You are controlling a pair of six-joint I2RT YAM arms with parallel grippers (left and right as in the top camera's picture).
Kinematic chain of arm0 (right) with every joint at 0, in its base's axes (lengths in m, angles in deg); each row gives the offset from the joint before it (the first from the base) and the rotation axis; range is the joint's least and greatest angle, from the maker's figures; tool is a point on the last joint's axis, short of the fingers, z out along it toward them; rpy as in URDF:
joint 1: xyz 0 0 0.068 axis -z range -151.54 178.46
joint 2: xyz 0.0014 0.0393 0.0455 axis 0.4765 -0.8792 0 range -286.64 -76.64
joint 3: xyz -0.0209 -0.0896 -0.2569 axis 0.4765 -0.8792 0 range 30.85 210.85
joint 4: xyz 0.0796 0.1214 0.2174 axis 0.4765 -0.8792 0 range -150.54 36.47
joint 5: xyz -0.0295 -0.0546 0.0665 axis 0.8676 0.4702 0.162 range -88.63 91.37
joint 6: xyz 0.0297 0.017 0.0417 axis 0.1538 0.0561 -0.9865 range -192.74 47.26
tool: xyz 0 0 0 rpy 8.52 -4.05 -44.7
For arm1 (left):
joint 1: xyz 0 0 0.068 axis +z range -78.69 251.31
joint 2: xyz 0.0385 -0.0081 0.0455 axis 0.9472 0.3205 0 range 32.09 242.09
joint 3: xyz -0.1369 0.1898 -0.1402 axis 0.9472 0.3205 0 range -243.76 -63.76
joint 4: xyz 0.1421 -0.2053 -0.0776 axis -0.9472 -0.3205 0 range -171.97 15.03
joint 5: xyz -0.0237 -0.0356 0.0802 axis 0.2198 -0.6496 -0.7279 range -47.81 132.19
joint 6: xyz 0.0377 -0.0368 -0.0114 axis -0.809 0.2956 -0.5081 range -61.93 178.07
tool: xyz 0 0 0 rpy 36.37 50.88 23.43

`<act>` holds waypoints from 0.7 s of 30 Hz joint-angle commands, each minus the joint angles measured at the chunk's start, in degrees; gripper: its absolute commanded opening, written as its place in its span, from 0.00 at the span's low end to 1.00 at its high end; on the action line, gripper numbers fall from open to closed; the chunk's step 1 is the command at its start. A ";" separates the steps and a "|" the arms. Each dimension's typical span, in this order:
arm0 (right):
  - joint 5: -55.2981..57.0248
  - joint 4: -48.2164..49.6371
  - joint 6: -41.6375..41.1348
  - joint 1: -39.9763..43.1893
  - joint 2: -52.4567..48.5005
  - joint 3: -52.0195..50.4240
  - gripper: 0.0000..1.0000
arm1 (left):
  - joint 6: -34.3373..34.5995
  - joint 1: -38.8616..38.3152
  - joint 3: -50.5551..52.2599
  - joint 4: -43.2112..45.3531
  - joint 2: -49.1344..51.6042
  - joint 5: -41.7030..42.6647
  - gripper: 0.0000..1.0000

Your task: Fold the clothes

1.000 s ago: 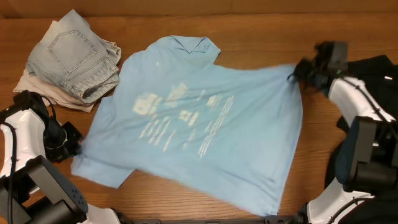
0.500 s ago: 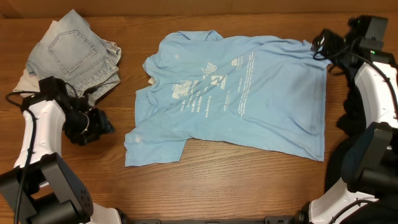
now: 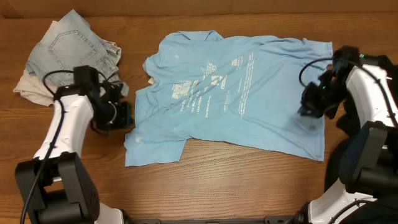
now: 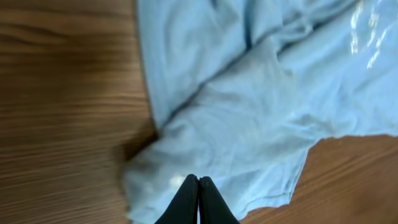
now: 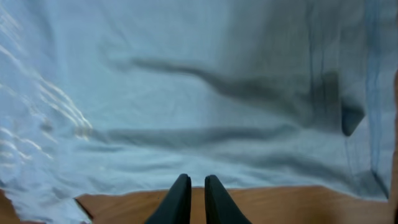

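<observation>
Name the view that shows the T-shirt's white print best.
Overhead: the whole print lies in view on the spread T-shirt. The left wrist catches only a few white streaks at its top right corner; the right wrist shows blurred marks at its left edge.

**Blue shirt fills the right wrist camera**

A sky-blue cotton T-shirt (image 5: 205, 93) covers nearly the whole frame, lying flat with long soft creases running across it. White printed lettering (image 5: 53, 102) shows blurred at the left edge. A stitched hem runs down the right side. Along the bottom, the brown wooden table (image 5: 280, 208) shows below the shirt's edge. The right gripper (image 5: 196, 183) has two black fingers a narrow gap apart, with nothing between them, and their tips are at that edge.
</observation>
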State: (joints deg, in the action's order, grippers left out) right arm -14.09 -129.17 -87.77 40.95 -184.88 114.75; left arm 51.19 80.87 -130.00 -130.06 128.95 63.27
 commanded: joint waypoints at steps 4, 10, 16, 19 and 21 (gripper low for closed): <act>4.35 7.45 -7.32 2.05 0.68 -13.09 0.04 | -0.79 -1.51 7.58 1.38 -0.61 1.11 0.04; 11.69 14.16 -14.08 3.45 0.68 -19.32 0.04 | 7.89 -1.51 13.38 6.84 -0.61 1.03 0.04; 14.10 9.70 -11.96 3.43 0.81 -21.64 0.04 | 13.62 -1.51 18.10 11.89 -0.61 1.03 0.04; 17.20 5.75 -11.98 3.45 1.27 -21.62 0.04 | 14.56 -1.51 19.91 12.52 -0.61 0.94 0.04; 17.86 3.76 -12.00 3.45 2.12 -21.62 0.04 | 15.13 -1.51 20.87 11.85 -0.61 0.76 0.04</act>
State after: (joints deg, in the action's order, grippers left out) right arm 0.05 -124.19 -99.55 44.49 -184.42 93.30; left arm 63.21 79.43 -111.18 -117.71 128.81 63.99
